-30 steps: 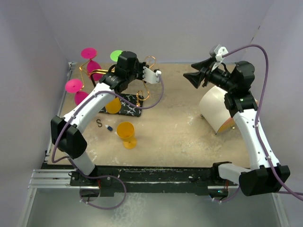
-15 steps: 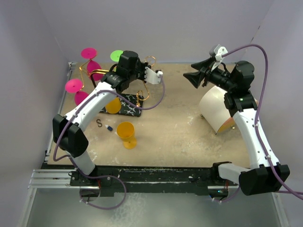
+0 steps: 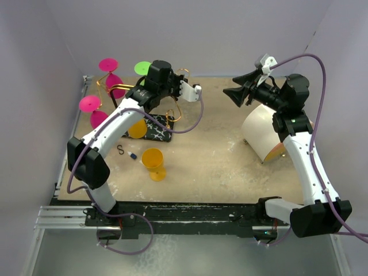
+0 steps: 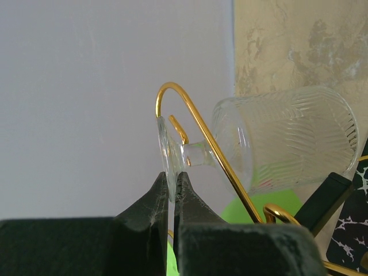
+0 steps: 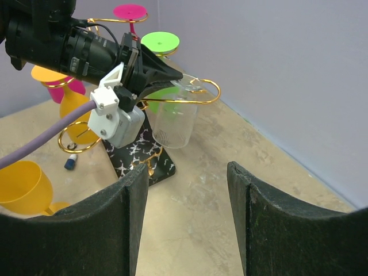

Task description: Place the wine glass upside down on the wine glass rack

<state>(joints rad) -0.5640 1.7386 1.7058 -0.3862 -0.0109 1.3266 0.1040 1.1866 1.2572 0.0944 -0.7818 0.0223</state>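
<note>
The wine glass rack is a gold wire stand [image 3: 112, 87] on a black marbled base [image 3: 156, 127] at the back left. A clear ribbed wine glass [image 4: 287, 138] hangs bowl-down with its stem inside a gold arm's loop [image 4: 190, 115]; it also shows in the right wrist view [image 5: 172, 123]. My left gripper [image 4: 172, 183] is shut on the rim of the glass's foot [image 4: 163, 150], and it shows in the top view [image 3: 175, 81]. My right gripper [image 5: 187, 168] is open and empty, held high at the right [image 3: 229, 86], facing the rack.
Two pink glasses [image 3: 107, 64], a green one [image 3: 141, 68] and an orange one [image 3: 137, 127] hang on the rack. Another orange glass [image 3: 153, 161] stands on the table in front. A white cylinder [image 3: 261, 132] lies at the right. A small blue item [image 3: 133, 156] and an S-hook [image 3: 120, 149] lie near the base.
My left gripper has shifted a little to the right along the rack arm, still gripping the clear glass. The right arm has not moved.
</note>
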